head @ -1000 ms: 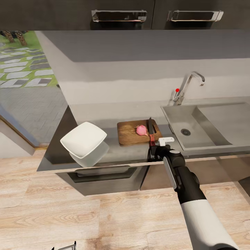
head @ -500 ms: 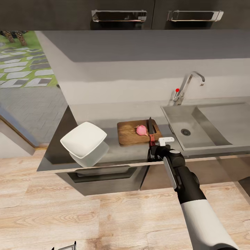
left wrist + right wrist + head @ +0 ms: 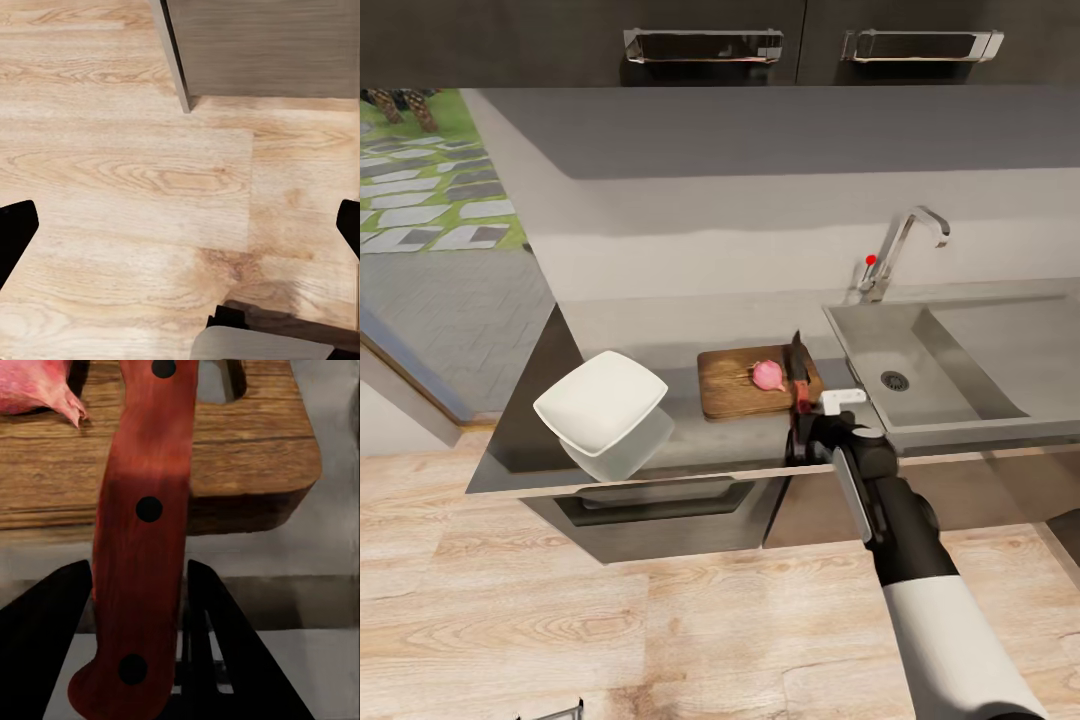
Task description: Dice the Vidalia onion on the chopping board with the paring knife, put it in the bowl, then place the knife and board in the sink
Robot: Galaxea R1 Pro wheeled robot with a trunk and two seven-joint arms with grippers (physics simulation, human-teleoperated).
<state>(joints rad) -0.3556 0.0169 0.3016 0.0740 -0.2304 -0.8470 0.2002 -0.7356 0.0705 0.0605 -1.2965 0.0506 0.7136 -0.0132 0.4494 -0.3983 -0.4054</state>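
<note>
The brown chopping board [image 3: 745,385] lies on the grey countertop [image 3: 690,440], left of the sink [image 3: 950,425]. A pink onion [image 3: 767,374] rests on the board, also seen in the right wrist view as the onion [image 3: 34,390] at the board's [image 3: 240,457] far side. My right gripper [image 3: 800,418] is at the board's near right corner, shut on the paring knife's red handle [image 3: 801,392]; the dark blade [image 3: 797,356] points away over the board. The handle [image 3: 146,532] sits tight between the black fingers [image 3: 225,645]. The white bowl [image 3: 600,405] stands at the left. My left gripper [image 3: 180,229] hangs open over the floor.
A chrome faucet [image 3: 900,250] with a red dot stands behind the basin, whose drain [image 3: 895,380] is bare. Dark wall cabinets [image 3: 710,40] hang overhead. The counter's left end [image 3: 510,440] borders an open doorway, and wooden floor [image 3: 660,620] lies below.
My right gripper has edged a little toward the board, and the knife's blade has tipped slightly compared with a second ago. The board, onion and bowl have stayed put.
</note>
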